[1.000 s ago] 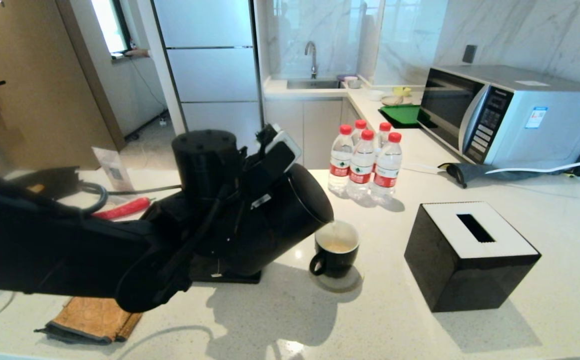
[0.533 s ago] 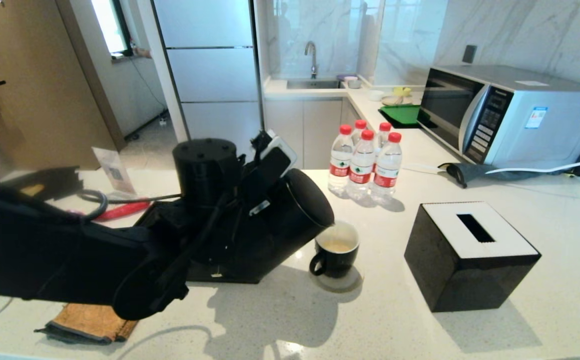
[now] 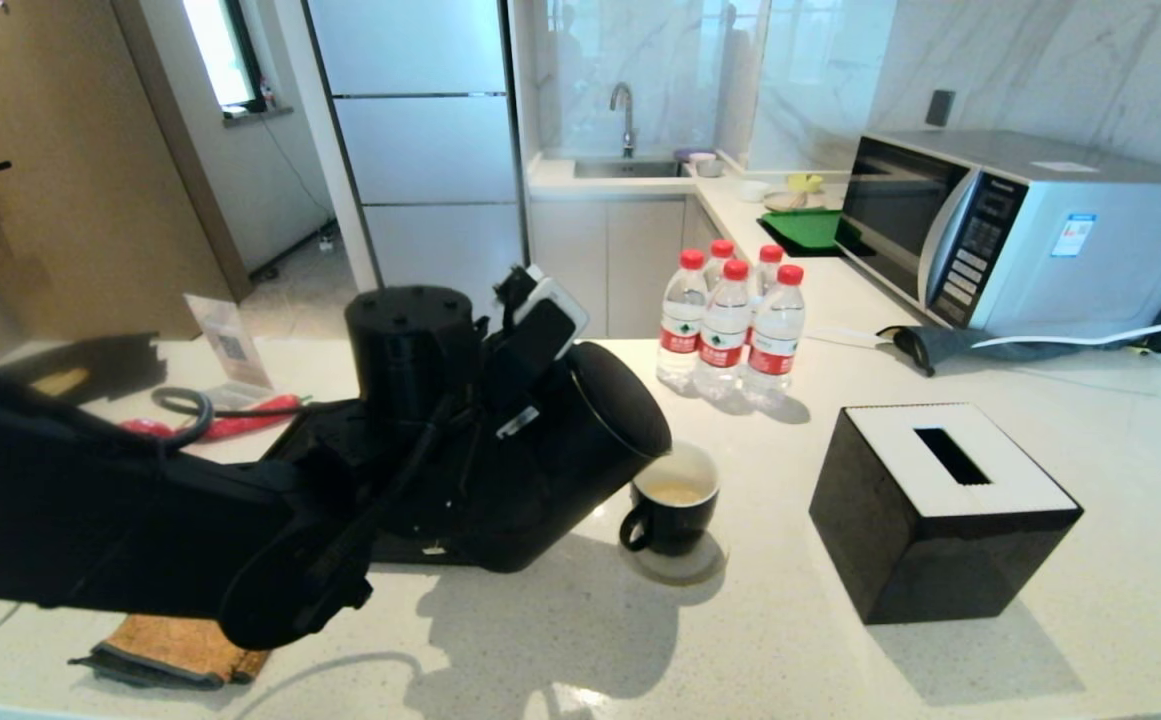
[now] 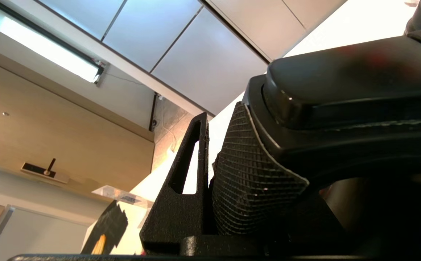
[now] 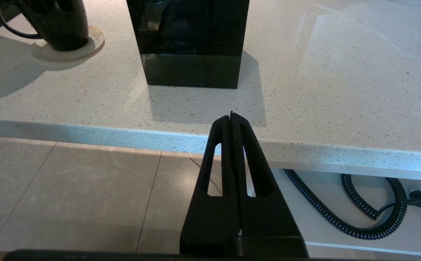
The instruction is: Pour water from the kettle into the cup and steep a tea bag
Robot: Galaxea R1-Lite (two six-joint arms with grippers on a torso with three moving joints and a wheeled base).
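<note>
- Pouring is the step in hand: you have the kettle (image 3: 550, 450) tipped hard toward the cup (image 3: 673, 498), its spout just above the rim on the cup's left side.
- Water (image 3: 675, 493) shows pale yellowish inside the white interior, well up the cup; no clear stream can be made out at the spout, so you look close to done with the pour.
- Your left gripper (image 4: 210, 170) is clamped on the kettle's handle; the wrist view shows a ribbed pad pressed tight against the black grip, with no slack.
- Your left arm reaches in low across the counter (image 3: 840, 650) from the left, wrist rolled over to hold the tilt.
- Next call, as I judge it: roll the kettle upright without dragging the spout over the rim, then set it down clear of the cup.
- Watch the cup; it sits on a small coaster (image 3: 685, 565) near the tissue box (image 3: 940, 510), and a nudge could slop it.
- No tea bag is visible yet.
- Your right gripper (image 5: 231, 119) hangs above counter height, fingers pressed together and holding nothing.
</note>
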